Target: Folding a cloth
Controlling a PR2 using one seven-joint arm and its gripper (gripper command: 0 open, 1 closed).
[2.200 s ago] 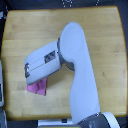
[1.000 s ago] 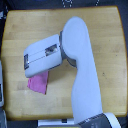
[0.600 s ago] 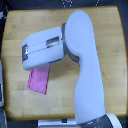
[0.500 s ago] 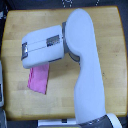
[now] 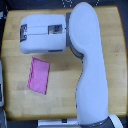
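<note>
Light wooden table (image 5: 15,107), rounded corners, pink cloth (image 5: 39,75) lying flat on it

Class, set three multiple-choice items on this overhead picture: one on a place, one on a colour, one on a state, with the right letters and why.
1. Where does the flat pink-magenta fabric cloth lie?
A. on the wooden tabletop
B. on the floor
C. draped over the arm

2. What colour is the robot's arm?
A. black
B. white
C. red

3. How is the cloth?
A. hanging from the arm
B. rolled into a ball
C. lying flat, clear of the arm

Key: 1 A, wood surrounds the cloth. 2 B, its shell is white. 3 C, bare wood shows between the cloth and the arm.
</note>
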